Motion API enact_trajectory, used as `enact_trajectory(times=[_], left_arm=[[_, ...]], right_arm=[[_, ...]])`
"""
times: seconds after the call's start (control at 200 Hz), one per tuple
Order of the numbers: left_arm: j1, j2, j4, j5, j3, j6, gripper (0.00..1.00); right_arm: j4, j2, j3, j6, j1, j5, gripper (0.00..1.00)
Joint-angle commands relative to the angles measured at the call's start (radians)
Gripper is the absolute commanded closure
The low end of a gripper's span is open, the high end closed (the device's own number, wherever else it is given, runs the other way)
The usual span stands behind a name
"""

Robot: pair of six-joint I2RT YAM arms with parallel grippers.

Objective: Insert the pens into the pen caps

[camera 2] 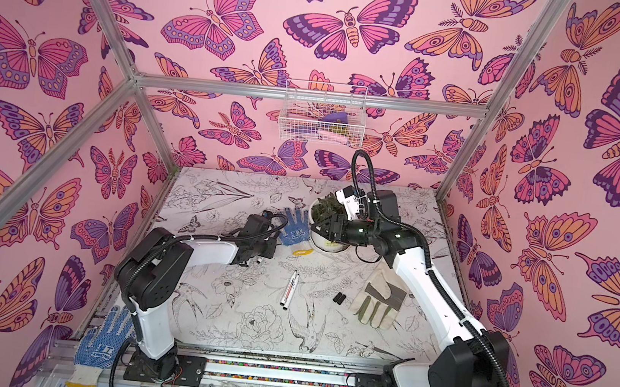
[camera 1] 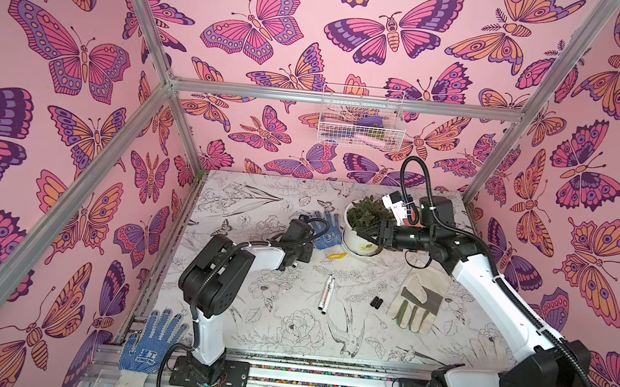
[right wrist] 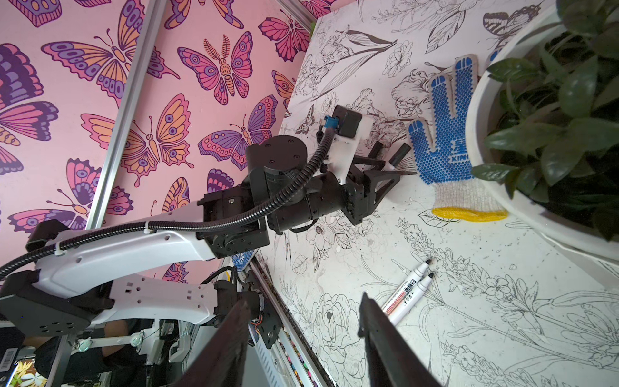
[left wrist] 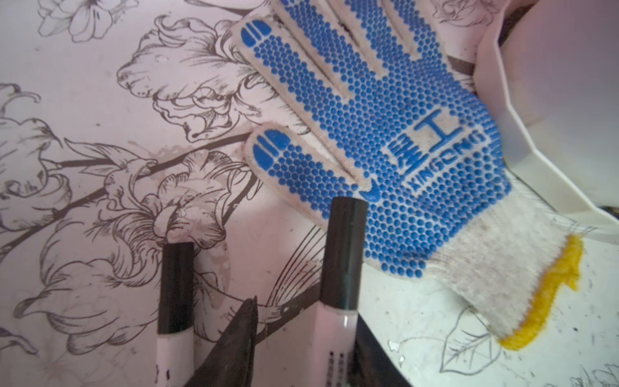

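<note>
Two pens with black pen caps on them show in the left wrist view. One capped pen (left wrist: 340, 268) stands between the jaws of my left gripper (left wrist: 306, 311), leaning on one finger (left wrist: 368, 348) with a gap to the other; the jaws are open. The other capped pen (left wrist: 176, 301) lies on the table beside it. Two uncapped pens (camera 1: 326, 293) lie side by side mid-table, and two loose pen caps (camera 1: 377, 302) lie to their right. My right gripper (right wrist: 303, 300) hovers by the plant pot, open and empty.
A white plant pot (camera 1: 352, 243) stands at the back. A blue-dotted glove (camera 1: 326, 228) lies just past my left gripper, and a leather glove (camera 1: 418, 294) lies beside the loose caps. Another blue glove (camera 1: 148, 343) lies at the front left. A wire basket (camera 1: 361, 117) hangs on the back wall.
</note>
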Motion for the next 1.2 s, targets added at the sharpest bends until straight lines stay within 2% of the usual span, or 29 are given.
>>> enact_trajectory(times=[0.0,0.13,0.296,0.441,0.621,0.846,0.887,1.057,1.192], left_arm=[[0.003,-0.083,-0.032,0.025,0.035,-0.001,0.51],[0.003,-0.105,-0.068,0.015,0.047,-0.006,0.51],[0.002,-0.08,-0.067,0.031,0.04,-0.016,0.56],[0.003,-0.08,-0.036,0.106,0.023,-0.029,1.0],[0.01,-0.1,0.029,0.126,-0.039,-0.078,1.0],[0.01,-0.052,0.03,0.104,-0.054,-0.103,0.61],[0.01,-0.039,0.03,0.099,-0.052,-0.103,0.57],[0.012,0.001,0.03,0.095,-0.041,-0.104,0.52],[0.013,-0.036,0.081,0.201,-0.058,-0.097,0.64]], right_arm=[[-0.009,-0.015,-0.002,-0.029,-0.004,0.01,0.45],[-0.016,-0.02,-0.002,-0.035,-0.004,0.016,0.45],[-0.017,-0.022,0.0,-0.037,-0.004,0.015,0.46],[-0.029,-0.003,0.002,-0.037,0.0,0.011,0.48],[-0.012,0.006,-0.014,-0.029,0.008,0.009,0.48],[-0.016,0.011,-0.024,-0.03,0.012,0.019,0.49],[-0.017,0.008,-0.026,-0.029,0.013,0.024,0.49],[-0.044,0.002,-0.027,-0.046,0.014,0.036,0.49],[-0.078,0.021,-0.03,-0.062,0.021,0.043,0.49]])
